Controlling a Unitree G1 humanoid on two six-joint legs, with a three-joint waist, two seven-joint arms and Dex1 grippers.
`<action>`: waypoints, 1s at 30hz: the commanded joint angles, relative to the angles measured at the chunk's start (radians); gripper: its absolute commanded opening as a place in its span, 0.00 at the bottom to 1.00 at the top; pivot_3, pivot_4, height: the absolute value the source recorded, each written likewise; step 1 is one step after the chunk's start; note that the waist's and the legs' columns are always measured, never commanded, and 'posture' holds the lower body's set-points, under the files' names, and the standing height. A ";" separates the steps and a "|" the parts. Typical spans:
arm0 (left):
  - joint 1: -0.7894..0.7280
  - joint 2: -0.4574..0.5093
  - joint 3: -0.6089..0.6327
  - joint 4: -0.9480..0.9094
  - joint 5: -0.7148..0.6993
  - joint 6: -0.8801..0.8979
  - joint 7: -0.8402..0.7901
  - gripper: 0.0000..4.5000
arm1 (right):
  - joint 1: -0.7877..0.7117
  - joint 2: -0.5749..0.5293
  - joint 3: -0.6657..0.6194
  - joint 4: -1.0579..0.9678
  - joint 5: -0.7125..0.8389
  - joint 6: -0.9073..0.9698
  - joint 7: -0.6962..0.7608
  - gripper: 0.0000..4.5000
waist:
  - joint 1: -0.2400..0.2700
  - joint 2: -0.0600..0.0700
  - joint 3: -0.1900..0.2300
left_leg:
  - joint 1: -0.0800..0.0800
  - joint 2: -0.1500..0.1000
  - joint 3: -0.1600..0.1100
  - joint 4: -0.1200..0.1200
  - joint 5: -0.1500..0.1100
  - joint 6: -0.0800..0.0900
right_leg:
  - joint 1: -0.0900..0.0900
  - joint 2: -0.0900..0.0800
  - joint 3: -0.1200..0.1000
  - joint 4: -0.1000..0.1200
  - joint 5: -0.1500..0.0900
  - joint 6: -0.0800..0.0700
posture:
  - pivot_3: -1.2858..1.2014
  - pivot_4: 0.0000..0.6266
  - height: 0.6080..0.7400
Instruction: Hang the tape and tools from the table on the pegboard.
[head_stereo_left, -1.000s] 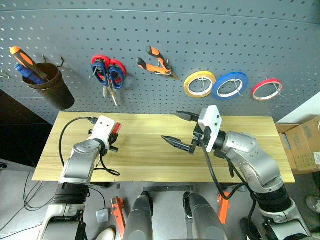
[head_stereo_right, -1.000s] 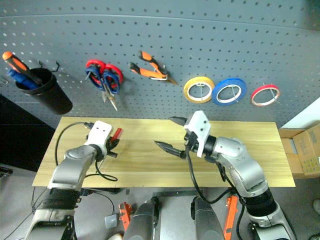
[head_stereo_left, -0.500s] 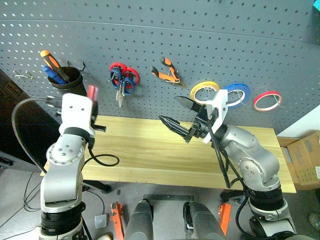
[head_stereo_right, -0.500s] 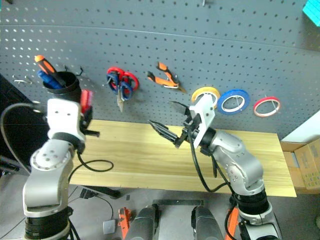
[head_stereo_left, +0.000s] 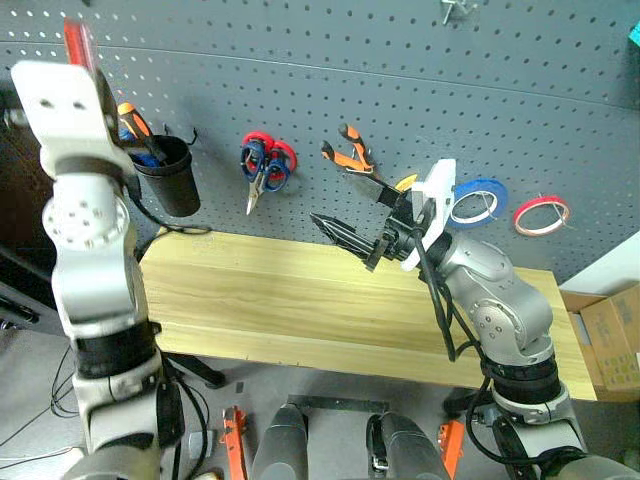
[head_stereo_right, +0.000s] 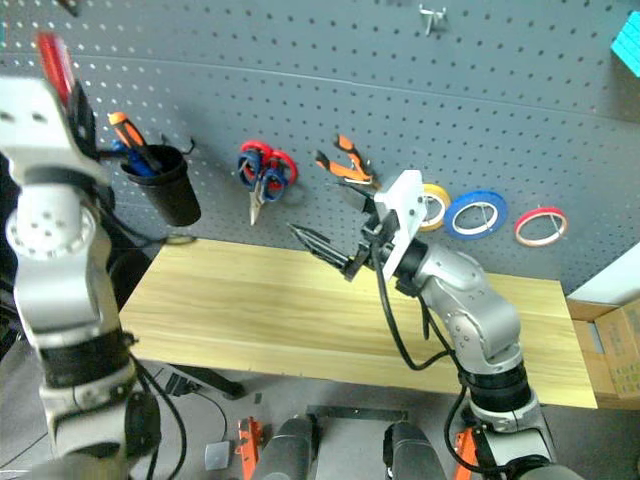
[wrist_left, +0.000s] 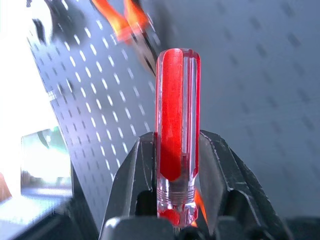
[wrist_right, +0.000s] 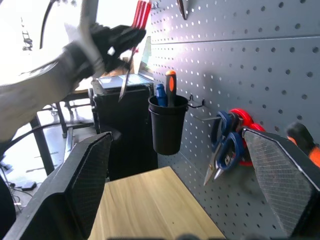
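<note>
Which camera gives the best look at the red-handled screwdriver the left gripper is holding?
The left wrist view: the red-handled screwdriver stands clamped between the left gripper fingers. The head views catch just its handle tip; the right wrist view shows it distant.

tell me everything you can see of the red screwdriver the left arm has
The small screwdriver has a translucent red, faceted plastic-looking handle with a rounded end and ridges near its base. The left gripper is shut on it, a black finger on each side, handle end pointing away from the wrist. It is raised high before the pegboard, above the black cup.
</note>
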 joint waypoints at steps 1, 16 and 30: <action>-0.103 0.041 -0.014 0.137 -0.022 -0.118 -0.034 0.18 | -0.027 -0.008 -0.025 -0.025 0.009 -0.024 0.006 1.00 | 0.000 0.000 0.000 | 0.000 0.000 0.000 0.000 0.000 0.000 | 0.000 0.000 0.000 0.000 0.000 0.000 | 0.59 0.19 1.00; -0.266 0.031 -0.022 0.572 -0.117 -0.336 -0.094 0.18 | -0.009 -0.027 -0.046 -0.039 -0.006 -0.012 -0.031 1.00 | -0.020 0.000 0.000 | 0.000 0.000 0.000 0.000 0.000 0.000 | 0.000 0.000 0.000 0.001 0.000 0.000 | 0.57 0.26 1.00; 0.101 -0.045 0.054 0.192 -0.166 -0.109 0.039 0.18 | 0.012 -0.061 -0.050 -0.045 0.001 0.000 -0.041 1.00 | -0.056 0.001 0.001 | 0.003 0.002 0.000 0.000 0.000 0.000 | 0.000 0.000 0.001 0.005 0.000 -0.001 | 0.57 0.30 1.00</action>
